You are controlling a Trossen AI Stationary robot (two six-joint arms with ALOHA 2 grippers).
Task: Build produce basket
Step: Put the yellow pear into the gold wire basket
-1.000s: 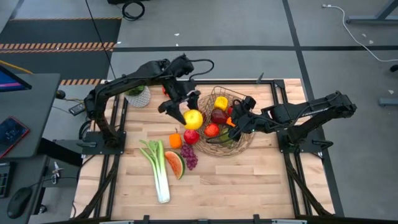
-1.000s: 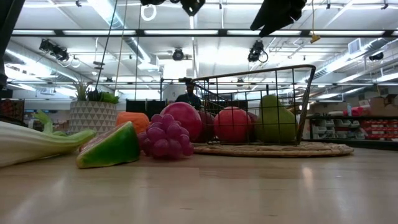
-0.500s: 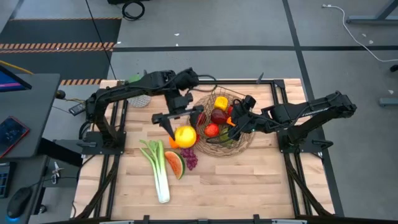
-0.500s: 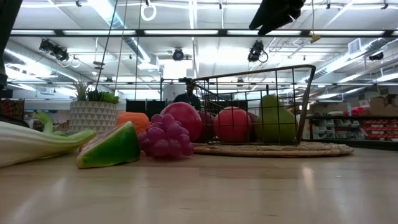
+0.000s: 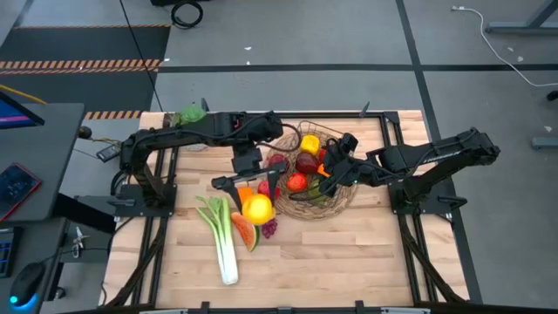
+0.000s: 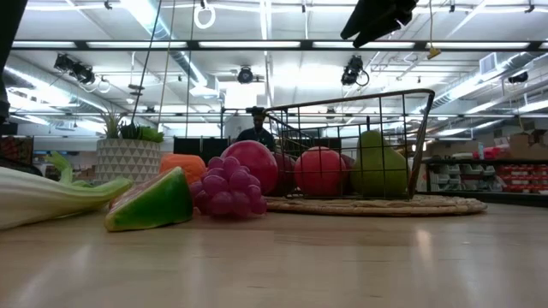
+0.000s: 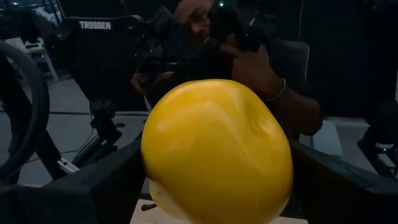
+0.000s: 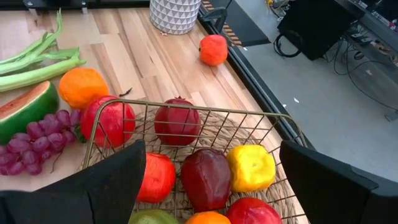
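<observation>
My left gripper [image 5: 253, 194] is shut on a yellow fruit [image 5: 257, 209] and holds it above the loose produce, left of the basket [image 5: 347, 202]. On the table lie the leek [image 5: 223, 240], the watermelon slice [image 5: 244, 233], the purple grapes [image 5: 267, 227], an orange [image 5: 245, 194] and a red apple [image 5: 264, 187]. My right gripper [image 5: 335, 171] is open over the basket [image 8: 186, 111], which holds red apples, a yellow fruit and a green pear [image 6: 377, 167]. The low view shows neither the held fruit nor the left gripper. My left gripper pinches the yellow fruit [image 7: 217, 152] between its two fingers, one on each side [image 7: 146, 168] of the fruit. The fingers reach toward the table's near edge. The fruit is lifted clear of the table and of the produce below it.
A white patterned pot with a green plant [image 5: 192, 116] stands at the far left corner, partly under my left arm. A small red-orange fruit [image 8: 213, 50] lies near the far edge beside it. A person shows beyond the table in the left wrist view [image 7: 261, 68]. Bare wood lies near the front edge [image 5: 349, 253].
My left gripper has carried the yellow fruit from beside the basket's left rim toward the table's near edge and a little left, turning as it went. It now hangs over the loose produce. It has stayed shut on the fruit. My right gripper has kept still.
</observation>
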